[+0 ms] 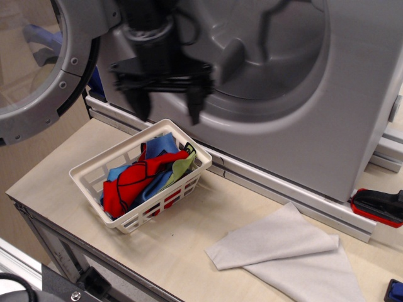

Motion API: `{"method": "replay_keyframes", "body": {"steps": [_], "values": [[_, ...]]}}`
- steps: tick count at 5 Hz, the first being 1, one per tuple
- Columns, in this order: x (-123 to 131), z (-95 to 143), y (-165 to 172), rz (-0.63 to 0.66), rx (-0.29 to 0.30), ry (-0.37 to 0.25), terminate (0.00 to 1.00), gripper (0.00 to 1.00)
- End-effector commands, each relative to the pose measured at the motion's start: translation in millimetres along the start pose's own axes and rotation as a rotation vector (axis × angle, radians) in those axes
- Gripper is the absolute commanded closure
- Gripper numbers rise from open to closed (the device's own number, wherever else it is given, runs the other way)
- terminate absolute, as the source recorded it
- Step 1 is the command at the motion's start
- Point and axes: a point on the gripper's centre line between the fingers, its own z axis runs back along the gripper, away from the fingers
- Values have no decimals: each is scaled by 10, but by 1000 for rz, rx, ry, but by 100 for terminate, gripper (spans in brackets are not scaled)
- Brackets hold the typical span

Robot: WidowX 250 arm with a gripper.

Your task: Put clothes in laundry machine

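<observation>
The clothes (141, 176), thin red, blue and lime green pieces with dark stitched edges, lie piled in a white slotted basket (94, 189) on the table's left. My black gripper (167, 112) hangs open and empty above the basket's far edge, blurred by motion, its fingers pointing down and spread apart. The laundry machine (302, 126) is a large grey front-loader behind the table, its round drum opening at the top and its glass-windowed door (44, 69) swung open at the left.
A large pale grey cloth (289, 255) lies folded on the table at the front right. A red and black tool (378, 206) sits at the right edge by the machine's base rail. A small blue object (395, 290) shows at the bottom right corner.
</observation>
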Motion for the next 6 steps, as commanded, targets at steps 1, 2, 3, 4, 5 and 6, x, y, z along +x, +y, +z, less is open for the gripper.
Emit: {"method": "replay_keyframes", "body": {"steps": [1,2,3,4,5,6], "values": [[-48,-180,497,205,28,-36,0,0],[-110,-267,560,253,31,-2,0,0],[-186,-391,547,312,17,11,0,0],[-219,-519,503,359,15,12,0,0],[-252,-694,463,410,33,-3,0,0],[-254,-837,410,440,37,15,0,0]]}}
